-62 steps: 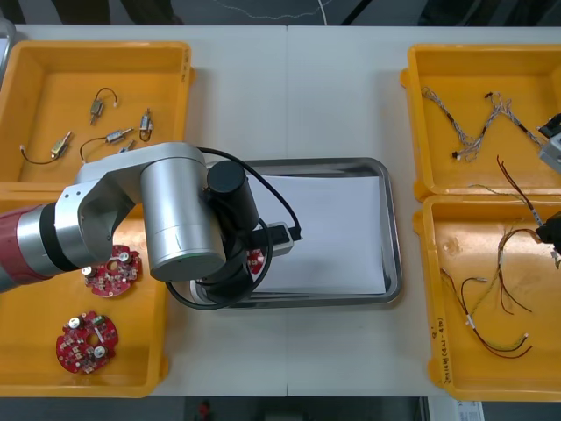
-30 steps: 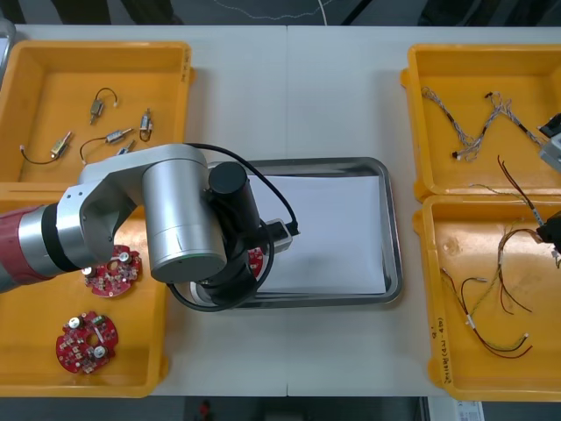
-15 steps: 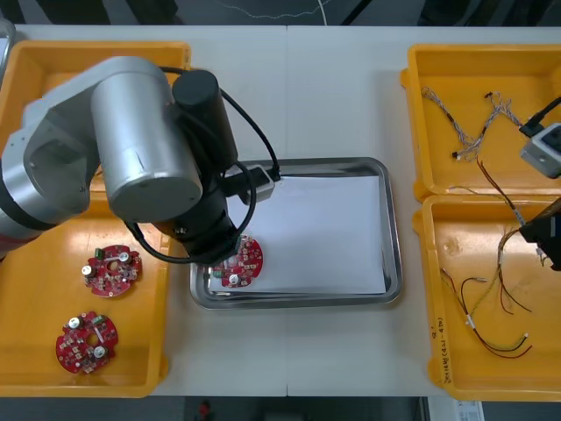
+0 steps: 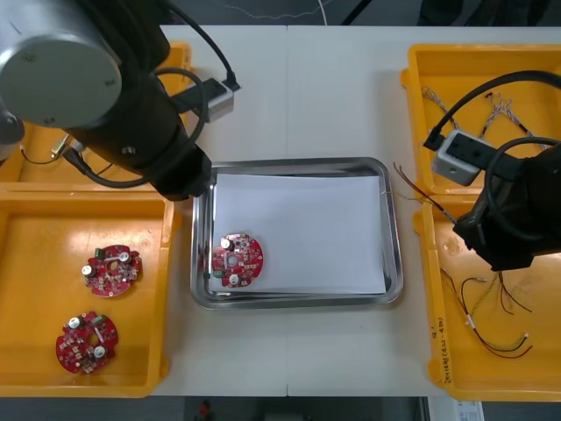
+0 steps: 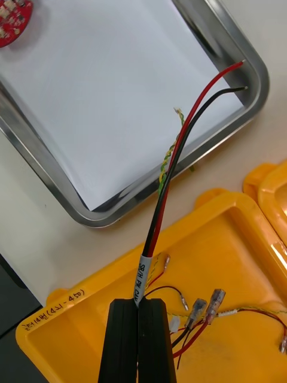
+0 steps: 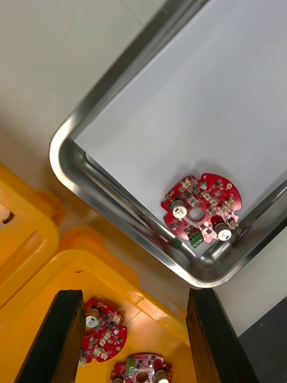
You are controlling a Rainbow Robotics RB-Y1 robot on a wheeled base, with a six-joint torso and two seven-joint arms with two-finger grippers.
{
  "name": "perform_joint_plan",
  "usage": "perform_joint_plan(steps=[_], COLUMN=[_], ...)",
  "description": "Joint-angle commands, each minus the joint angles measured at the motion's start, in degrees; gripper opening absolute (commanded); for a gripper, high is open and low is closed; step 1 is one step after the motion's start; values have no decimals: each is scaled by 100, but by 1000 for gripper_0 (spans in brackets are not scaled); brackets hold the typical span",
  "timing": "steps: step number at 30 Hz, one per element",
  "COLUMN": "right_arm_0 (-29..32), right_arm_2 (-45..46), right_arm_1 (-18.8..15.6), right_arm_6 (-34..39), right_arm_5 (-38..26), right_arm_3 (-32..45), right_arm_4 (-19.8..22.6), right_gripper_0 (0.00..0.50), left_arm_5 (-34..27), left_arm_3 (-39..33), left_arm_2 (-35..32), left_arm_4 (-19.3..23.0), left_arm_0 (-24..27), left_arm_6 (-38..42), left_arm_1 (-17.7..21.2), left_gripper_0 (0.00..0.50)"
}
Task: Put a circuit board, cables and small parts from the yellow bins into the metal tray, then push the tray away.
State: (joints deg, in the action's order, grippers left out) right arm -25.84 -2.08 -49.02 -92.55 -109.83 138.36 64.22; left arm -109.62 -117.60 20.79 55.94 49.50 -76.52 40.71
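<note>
Held tight in the right gripper (image 5: 142,302) over the near-right yellow bin (image 5: 230,239), the red and black cable (image 5: 162,209), if released early, may straddle the shiny metal tray's (image 4: 394,246) right rim; the wide-open left gripper (image 6: 134,338) hangs by the tray's far-left corner, away from the round red circuit board (image 6: 202,207) in its near-left corner.

silver drum, black wrists, loops of cable

the left arm (image 4: 57,61) is a fat drum of brushed silver-grey metal with a flat round end cap, running into a matte black wrist (image 4: 162,145). a thin black cable (image 4: 215,54) curves off it to a small grey box (image 4: 219,95). the right arm (image 4: 517,219) is matte black, with its own arching black cable (image 4: 491,81) and a pale grey box (image 4: 460,158). the left gripper (image 6: 134,293) has two flat, square-tipped black fingers (image 6: 57,335). the right gripper (image 5: 139,301) has the same plain black fingers (image 5: 122,341), smooth and unmarked.
</note>
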Motion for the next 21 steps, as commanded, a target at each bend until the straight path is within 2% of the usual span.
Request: perform_joint_plan(steps=[1, 5, 9, 15, 21], right_arm_0=[-589, -861, -1116, -1230, -1362], right_arm_2=[-847, -1304, -1682, -1858, -2174], right_arm_1=[-126, 191, 586, 1052, 1245], right_arm_6=[-334, -466, -1055, -1837, -2558], right_arm_5=[-17, -17, -17, -17, -17], right_arm_3=[138, 129, 15, -468, -952], right_arm_4=[-225, -533, -937, -1192, -1456], right_gripper_0=[0, 0, 0, 0, 0], left_arm_5=[-38, -38, -38, -38, -38], left_arm_3=[167, 501, 888, 1468, 2022], left_arm_2=[-541, -708, -769, -778, -778], left_arm_4=[216, 242, 216, -57, -241], left_arm_0=[192, 192, 192, 200, 192], left_arm_6=[639, 560, 463, 305, 59], left_arm_1=[323, 596, 833, 965, 1096], left_gripper_0=[500, 500, 500, 500, 500])
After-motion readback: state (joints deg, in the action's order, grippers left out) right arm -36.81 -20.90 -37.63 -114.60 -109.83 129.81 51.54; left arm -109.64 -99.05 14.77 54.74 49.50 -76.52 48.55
